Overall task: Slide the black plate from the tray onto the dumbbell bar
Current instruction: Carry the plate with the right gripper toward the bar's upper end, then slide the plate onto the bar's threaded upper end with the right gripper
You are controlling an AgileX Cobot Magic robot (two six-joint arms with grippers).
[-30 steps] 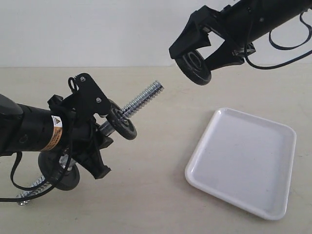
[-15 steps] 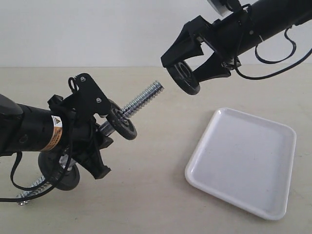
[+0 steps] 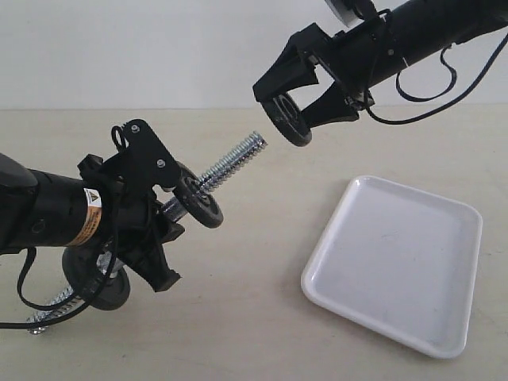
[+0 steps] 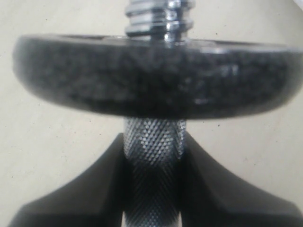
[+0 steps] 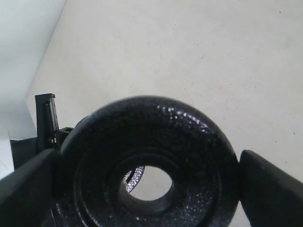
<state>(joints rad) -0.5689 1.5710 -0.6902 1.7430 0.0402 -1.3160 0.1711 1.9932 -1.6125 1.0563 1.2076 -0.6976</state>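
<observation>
My left gripper (image 3: 147, 210) is shut on the dumbbell bar (image 3: 230, 162), holding it tilted with its threaded end pointing up and to the right. One black disc (image 3: 198, 202) sits on the bar just beyond the fingers, another (image 3: 97, 282) lower down. In the left wrist view the knurled bar (image 4: 154, 156) runs between the closed fingers under that disc (image 4: 151, 78). My right gripper (image 3: 305, 107) is shut on the black plate (image 3: 287, 119) in the air, just right of and above the bar's tip. In the right wrist view the bar's tip (image 5: 134, 178) shows through the plate's (image 5: 147, 161) hole.
The white tray (image 3: 397, 262) lies on the beige table at the lower right with nothing in it. A pale wall rises behind the table. Black cables hang from both arms.
My right gripper has carried the black plate left and slightly down, closer to the threaded tip of the bar. The left arm and bar have stayed still.
</observation>
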